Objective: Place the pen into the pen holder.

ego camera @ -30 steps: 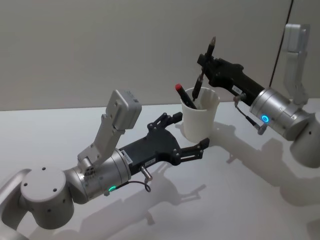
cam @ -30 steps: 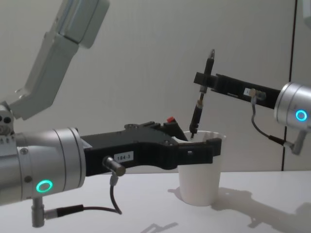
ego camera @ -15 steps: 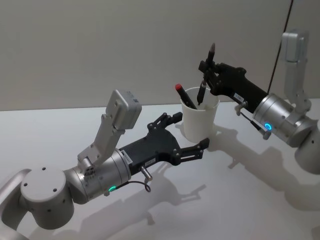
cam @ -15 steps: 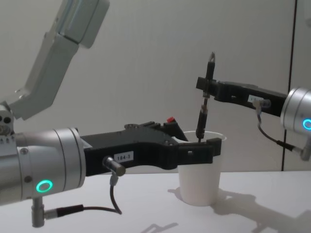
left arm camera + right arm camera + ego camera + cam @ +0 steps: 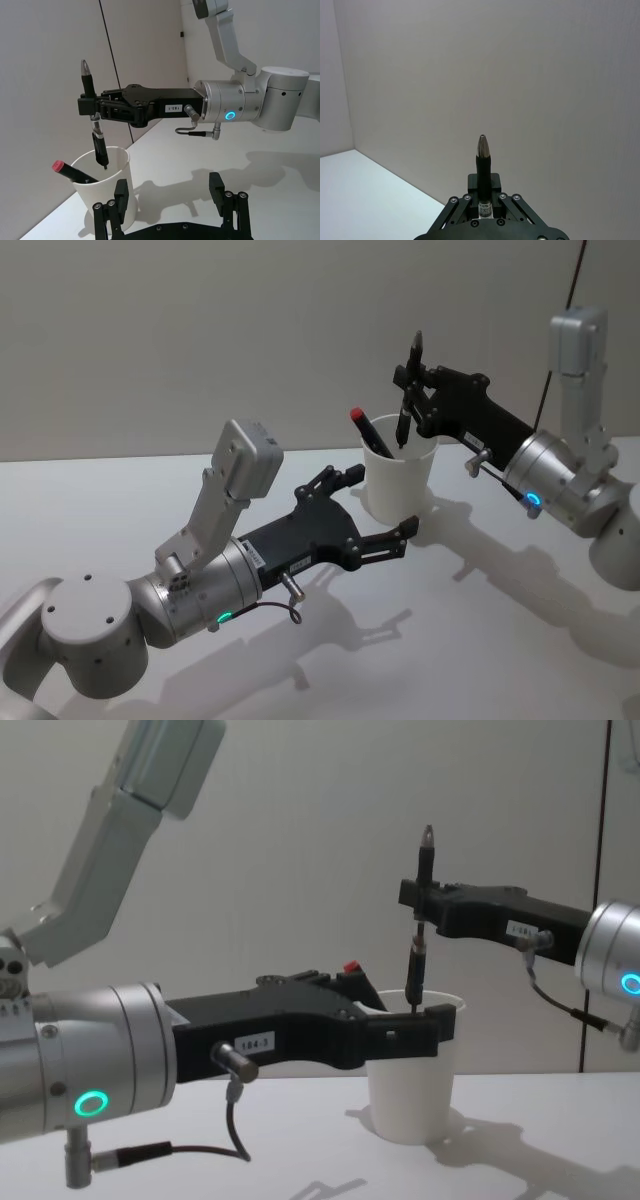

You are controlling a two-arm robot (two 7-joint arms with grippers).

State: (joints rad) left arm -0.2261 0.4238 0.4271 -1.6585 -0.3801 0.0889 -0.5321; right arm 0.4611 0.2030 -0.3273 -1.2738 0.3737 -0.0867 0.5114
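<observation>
White counter (image 5: 300, 680) carrying the work, plain pale wall behind. Left gripper (image 5: 375, 515) of the grey-and-black left arm reaching forward low over the counter, jaws spread wide, nothing between them, the left finger by the pen holder and, as far as can be judged, not pressing it; seen in the left wrist view as two black fingertips (image 5: 120, 200), only the left one overlapping the cup wall. Right gripper (image 5: 413, 392) of the right arm held level above the cup, jaws clamped on the pen at about mid-length. Pen holder (image 5: 398, 485), a plain white tapered paper cup with a rolled rim, standing upright on the counter between the two arms; in the chest view (image 5: 410, 1095) partly masked by the left gripper. Inside the cup already, a dark marker with a red cap (image 5: 368, 430), leaning against the rim on the robot's left side. Pen (image 5: 408, 390), slim, black, with a metallic conical end uppermost, held close to vertical; in the chest view (image 5: 421, 920) lower tip at or just below rim level, and in the left wrist view (image 5: 95, 130) tip just inside the cup mouth, clear of the marker. Task judged well advanced: pen grasped, carried and aligned over the opening, tip entering. Left to do: lower slightly further, release, withdraw the right arm clear of the rim.
</observation>
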